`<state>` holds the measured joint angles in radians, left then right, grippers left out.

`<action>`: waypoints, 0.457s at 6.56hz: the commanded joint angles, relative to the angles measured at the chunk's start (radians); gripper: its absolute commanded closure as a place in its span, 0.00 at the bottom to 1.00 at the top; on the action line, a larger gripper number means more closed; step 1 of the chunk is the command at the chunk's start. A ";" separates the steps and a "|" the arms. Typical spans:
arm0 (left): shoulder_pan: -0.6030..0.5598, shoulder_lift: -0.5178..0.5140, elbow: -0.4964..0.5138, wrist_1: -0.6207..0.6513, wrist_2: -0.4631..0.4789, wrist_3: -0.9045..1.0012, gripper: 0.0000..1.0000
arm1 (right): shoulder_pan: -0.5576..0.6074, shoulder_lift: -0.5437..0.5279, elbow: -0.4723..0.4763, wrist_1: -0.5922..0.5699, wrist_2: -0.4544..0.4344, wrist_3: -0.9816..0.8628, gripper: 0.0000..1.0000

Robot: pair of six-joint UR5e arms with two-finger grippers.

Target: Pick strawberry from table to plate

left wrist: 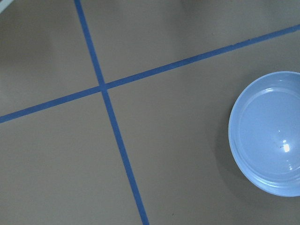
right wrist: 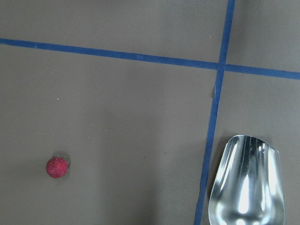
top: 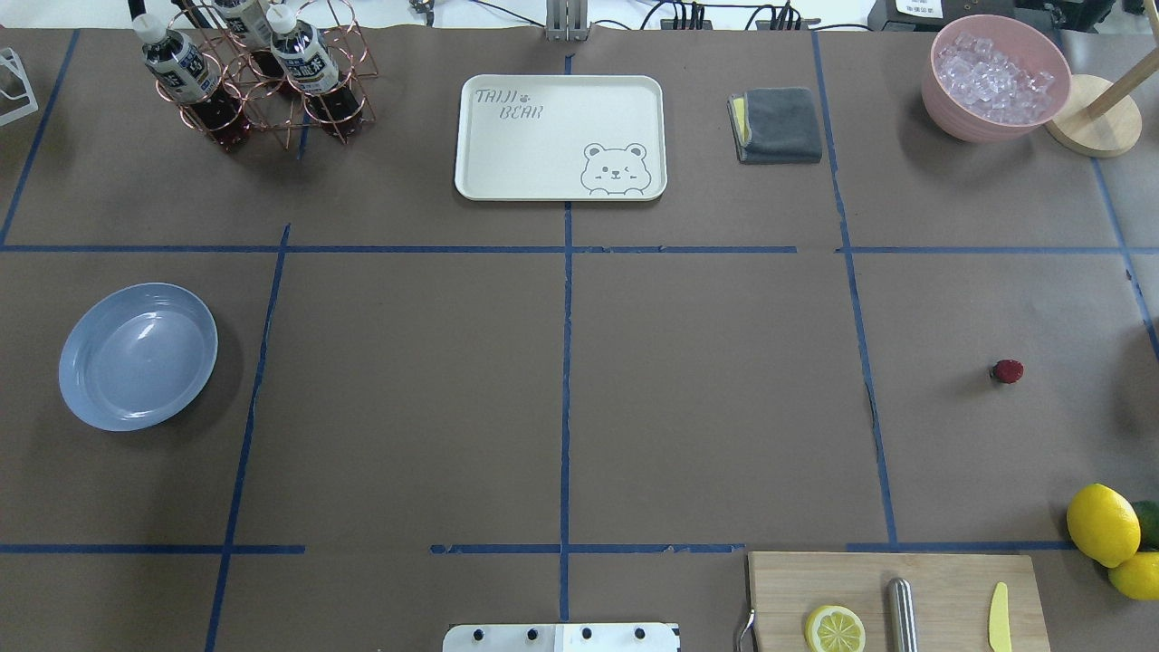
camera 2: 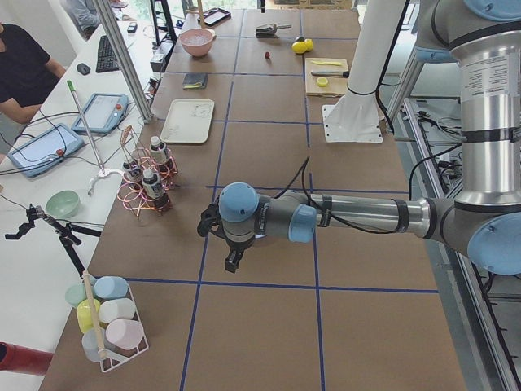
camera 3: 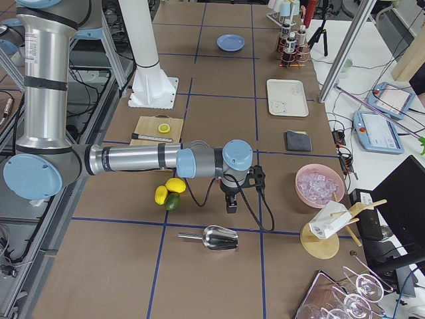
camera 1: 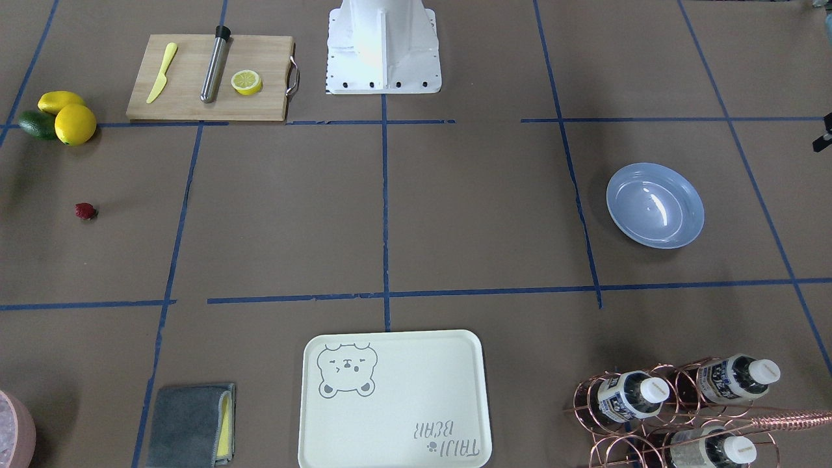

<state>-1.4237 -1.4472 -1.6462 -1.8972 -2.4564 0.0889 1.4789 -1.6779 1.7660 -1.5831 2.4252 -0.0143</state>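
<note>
The strawberry [top: 1007,370] is a tiny dark-red berry lying alone on the brown-paper table [top: 706,398], far on my right side; it also shows in the front view [camera 1: 85,210] and low left in the right wrist view [right wrist: 57,167]. The light-blue plate [top: 138,356] sits bare on my far left, seen too by the left wrist camera [left wrist: 269,136]. My right gripper [camera 3: 230,205] hangs over the table near the lemons, and my left gripper [camera 2: 234,262] hovers beyond the plate's end. Both show only in side views, and both are open.
A wooden cutting board [top: 892,598] holds a lemon half, a metal cylinder and a yellow knife. Lemons and an avocado [top: 1145,509] lie near the strawberry. A metal scoop [right wrist: 248,185], the bear tray [top: 560,136], a grey cloth [top: 777,125], an ice bowl [top: 994,77] and a bottle rack [top: 253,77] also stand here.
</note>
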 commanded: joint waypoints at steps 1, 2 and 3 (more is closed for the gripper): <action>0.174 -0.033 0.158 -0.314 0.002 -0.235 0.00 | -0.002 0.001 -0.002 0.021 0.000 -0.004 0.00; 0.243 -0.082 0.172 -0.319 0.004 -0.367 0.01 | -0.002 0.001 -0.002 0.056 0.000 0.000 0.00; 0.262 -0.108 0.201 -0.321 0.004 -0.394 0.02 | -0.002 0.001 -0.003 0.057 0.000 0.001 0.00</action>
<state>-1.2037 -1.5216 -1.4761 -2.2008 -2.4534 -0.2354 1.4774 -1.6768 1.7637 -1.5370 2.4252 -0.0148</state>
